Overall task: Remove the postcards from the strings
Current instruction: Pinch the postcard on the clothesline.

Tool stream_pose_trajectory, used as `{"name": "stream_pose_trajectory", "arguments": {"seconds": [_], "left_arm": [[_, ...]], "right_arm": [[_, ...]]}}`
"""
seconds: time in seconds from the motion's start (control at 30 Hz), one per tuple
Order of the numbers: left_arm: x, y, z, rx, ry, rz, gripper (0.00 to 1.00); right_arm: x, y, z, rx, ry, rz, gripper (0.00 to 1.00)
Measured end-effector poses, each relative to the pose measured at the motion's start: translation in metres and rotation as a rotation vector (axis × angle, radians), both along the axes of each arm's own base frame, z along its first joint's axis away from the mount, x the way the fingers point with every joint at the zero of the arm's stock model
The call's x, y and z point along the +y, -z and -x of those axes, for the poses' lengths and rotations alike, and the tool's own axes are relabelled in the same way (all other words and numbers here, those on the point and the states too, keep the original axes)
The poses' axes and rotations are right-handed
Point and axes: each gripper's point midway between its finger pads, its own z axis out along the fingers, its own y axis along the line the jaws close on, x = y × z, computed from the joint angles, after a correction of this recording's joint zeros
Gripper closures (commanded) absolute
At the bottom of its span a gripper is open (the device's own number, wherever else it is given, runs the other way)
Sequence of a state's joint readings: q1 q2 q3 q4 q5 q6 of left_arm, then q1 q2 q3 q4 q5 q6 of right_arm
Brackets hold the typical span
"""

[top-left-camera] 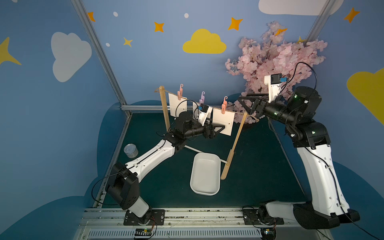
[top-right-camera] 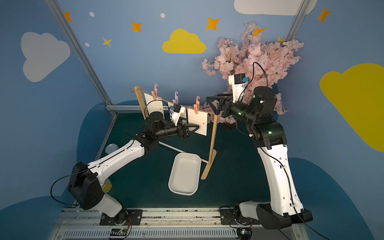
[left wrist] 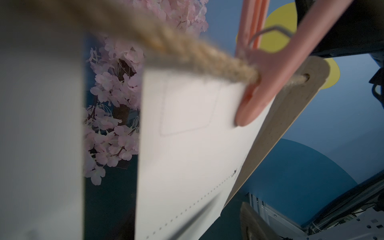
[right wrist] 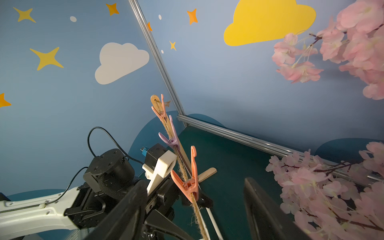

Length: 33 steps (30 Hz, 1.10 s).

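While the right gripper [top-left-camera: 241, 99] is waiting wide open by the pink clip [top-left-camera: 223, 107], the left gripper [top-left-camera: 220, 128] is sitting at the bottom corner of the postcard [top-left-camera: 226, 120]; I cannot tell if it is pinching.

**Entry: robot test cell, dressed as a nursery-style stage set.**

We list as evidence:
- Two white-and-black arms, left arm [top-left-camera: 151, 156] and right arm [top-left-camera: 320, 172], are bolted to an aluminium rail [top-left-camera: 199, 217] along the front edge. Cables trail at their bases.
- Bare aluminium frame posts [top-left-camera: 98, 49] stand at the corners of the enclosure.
- Blue wall panels [top-left-camera: 145, 66] carry a yellow cloud decal [top-left-camera: 204, 42], a white cloud decal [top-left-camera: 69, 55] and orange star decals [top-left-camera: 159, 27].
- A dark green mat [top-left-camera: 259, 170] serves as the floor.

We count these as set dressing:
- an artificial pink blossom tree [top-left-camera: 278, 54]
- twine [left wrist: 199, 56] strung between wooden posts [top-left-camera: 165, 112], with postcards [top-left-camera: 227, 119] pegged to it
- a white tray [top-left-camera: 205, 174]
- a tin can [top-left-camera: 131, 150]
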<state>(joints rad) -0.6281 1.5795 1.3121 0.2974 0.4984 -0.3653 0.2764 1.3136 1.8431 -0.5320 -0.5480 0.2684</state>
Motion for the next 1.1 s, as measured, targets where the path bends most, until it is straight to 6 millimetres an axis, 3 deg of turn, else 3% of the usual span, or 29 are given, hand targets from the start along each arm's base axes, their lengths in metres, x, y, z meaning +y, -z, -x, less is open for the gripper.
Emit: {"name": "stream_pose_trajectory", "arguments": {"seconds": [0.63,1.1], "left_arm": [[0.002,-0.01,0.0,-0.015,0.014,0.044,0.47],[0.008,0.005,-0.003,0.024,0.012,0.038,0.59]], "right_arm": [[0.011,0.005,-0.004,0.016,-0.039,0.006,0.26],[0.024,-0.001,-0.007,0.008,-0.083,0.005,0.26]]}}
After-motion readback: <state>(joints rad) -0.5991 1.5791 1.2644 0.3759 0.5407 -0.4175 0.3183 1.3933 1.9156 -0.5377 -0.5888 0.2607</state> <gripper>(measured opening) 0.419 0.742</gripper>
